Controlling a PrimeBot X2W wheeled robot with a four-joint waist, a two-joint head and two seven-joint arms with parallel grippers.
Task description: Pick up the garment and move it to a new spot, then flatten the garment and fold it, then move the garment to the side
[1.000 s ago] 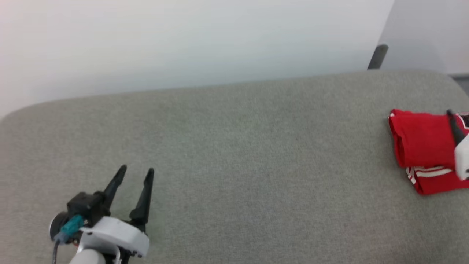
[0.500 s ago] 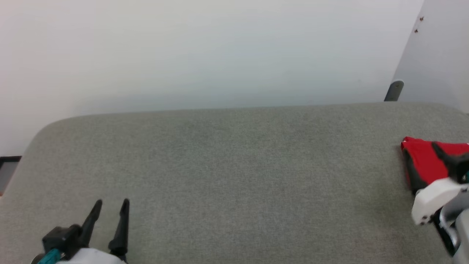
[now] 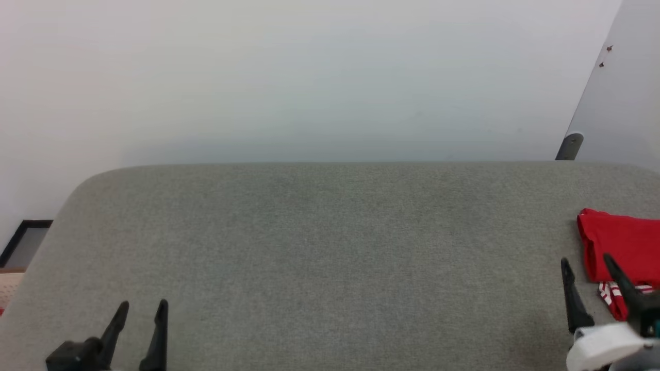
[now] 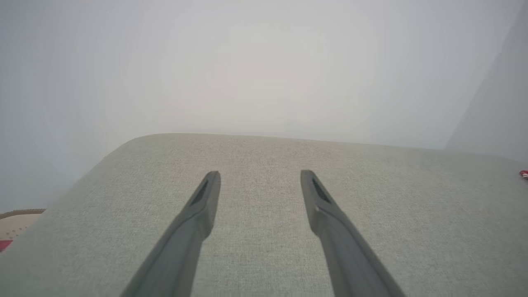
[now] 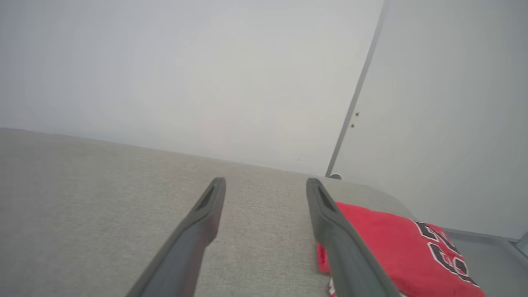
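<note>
Right gripper (image 5: 266,182) and left gripper (image 3: 143,304) open and empty; garment (image 5: 383,243) folded at the cushion's right end.

The right gripper's fingers are spread wide with nothing held between them. Its right finger is seen across the garment's left edge, though whether cloth is touched cannot be told from these views. The left gripper is likewise parted and empty, raised well above the cushion (image 3: 330,232) and well apart from the garment. The garment is laid folded at the far right of the cushion, with striped trim showing below the fold. The task is judged all but done. A risk is posed by the near finger: should cloth be snagged when that arm is drawn away, the fold could be pulled open or the garment dragged off the cushion's end.
</note>
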